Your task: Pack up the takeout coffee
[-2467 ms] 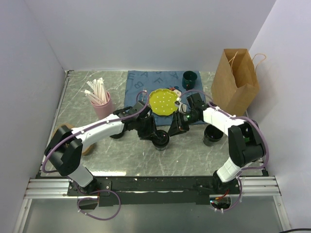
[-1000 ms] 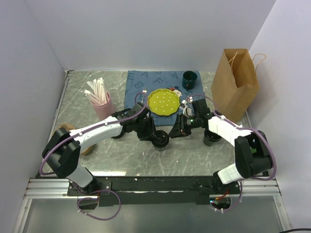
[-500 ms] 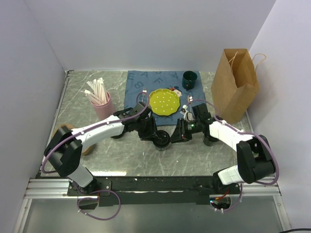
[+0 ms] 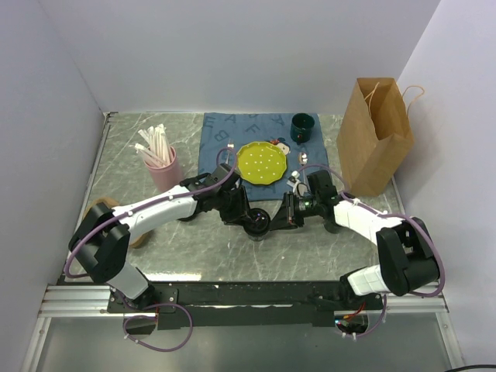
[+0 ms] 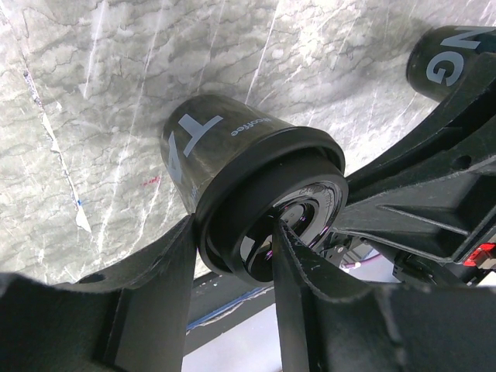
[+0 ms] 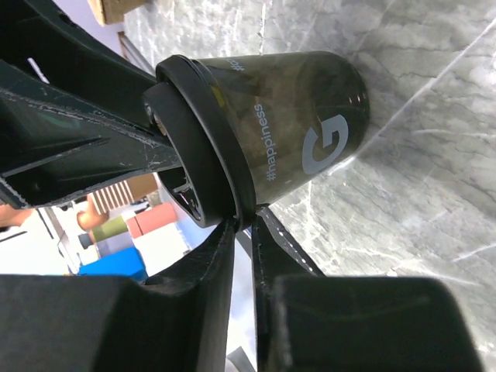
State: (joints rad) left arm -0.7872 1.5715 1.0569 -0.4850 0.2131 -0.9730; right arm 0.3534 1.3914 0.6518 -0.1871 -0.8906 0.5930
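The takeout coffee (image 4: pixel 260 225), a small black cup (image 5: pixel 209 147) with a round black lid (image 6: pixel 198 147), stands on the marble table in front of the yellow plate. My left gripper (image 4: pixel 249 219) comes from the left and is shut on the lid: in the left wrist view (image 5: pixel 236 232) one finger presses the lid's outer edge and the other lies across its top. My right gripper (image 4: pixel 280 215) reaches in from the right. In the right wrist view (image 6: pixel 246 217) its nearly closed fingertips pinch the lid's rim.
A second black cup (image 5: pixel 449 58) stands just right of the coffee, under the right arm. A brown paper bag (image 4: pixel 376 139) stands open at the back right. A yellow plate (image 4: pixel 262 163) and a green mug (image 4: pixel 302 126) sit on a blue cloth (image 4: pixel 221 132); a pink cup of straws (image 4: pixel 163 167) is at the left.
The right gripper has moved slightly toward the front beside the coffee and narrowed its jaws onto the lid's rim. The left gripper and the cup have stayed in place.
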